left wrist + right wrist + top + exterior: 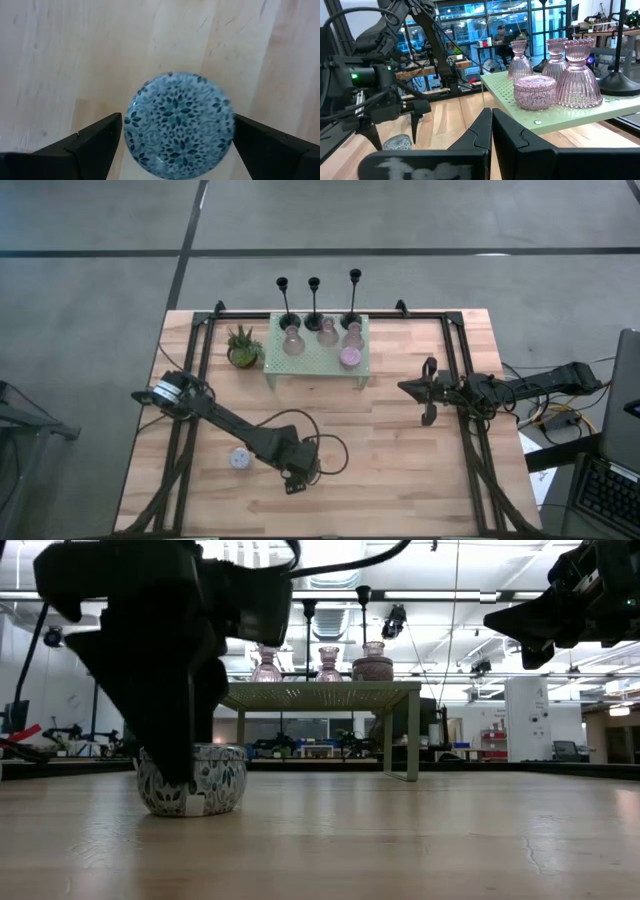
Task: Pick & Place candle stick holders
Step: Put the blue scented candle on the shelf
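Wooden counter (400, 430) seen from above: left pincer (292, 477) near a round blue-patterned ceramic holder (239, 459). Low view: holder behind that arm. Left wrist: fingers (100, 137) spread, flanking it untouched. Likely rigid, slippery; grip opposite sides. Right pincer (428, 390) pressed together.

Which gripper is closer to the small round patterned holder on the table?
Left. The left gripper hangs open right at the patterned holder, one finger on each side. The right gripper waits shut, far across the table.

Three pink glass holders (560, 75) and a round pink patterned container were seen on a green perforated shelf (580, 116) just beyond the shut right gripper (491, 116), black candlestick bases (619, 80) behind.
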Motion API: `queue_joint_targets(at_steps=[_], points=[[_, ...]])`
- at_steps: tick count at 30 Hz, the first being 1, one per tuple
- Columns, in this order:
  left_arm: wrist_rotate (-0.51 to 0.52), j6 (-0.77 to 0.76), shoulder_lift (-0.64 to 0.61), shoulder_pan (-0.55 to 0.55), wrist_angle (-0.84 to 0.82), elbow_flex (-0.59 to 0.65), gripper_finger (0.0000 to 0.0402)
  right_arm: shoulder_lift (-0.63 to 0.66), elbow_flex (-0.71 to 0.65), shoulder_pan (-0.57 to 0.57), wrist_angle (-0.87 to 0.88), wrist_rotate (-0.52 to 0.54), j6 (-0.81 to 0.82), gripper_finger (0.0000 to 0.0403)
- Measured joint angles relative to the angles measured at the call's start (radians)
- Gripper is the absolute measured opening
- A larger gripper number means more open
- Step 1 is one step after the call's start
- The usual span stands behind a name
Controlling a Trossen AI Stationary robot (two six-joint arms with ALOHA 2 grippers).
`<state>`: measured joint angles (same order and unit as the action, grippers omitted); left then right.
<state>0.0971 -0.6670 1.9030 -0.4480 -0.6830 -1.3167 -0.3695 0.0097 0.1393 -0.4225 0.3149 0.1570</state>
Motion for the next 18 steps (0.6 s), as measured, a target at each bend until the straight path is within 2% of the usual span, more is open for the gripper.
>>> queue_joint_targets(at_steps=[9,18], points=[[0.044,0.011,0.0,0.002,0.047,0.008,0.036,0.0,0.0,0.0,0.0,0.0,0.0,0.0008],[0.05,0.011,0.0,0.005,0.046,0.01,0.03,0.0,0.0,0.0,0.0,0.0,0.0,0.0008]])
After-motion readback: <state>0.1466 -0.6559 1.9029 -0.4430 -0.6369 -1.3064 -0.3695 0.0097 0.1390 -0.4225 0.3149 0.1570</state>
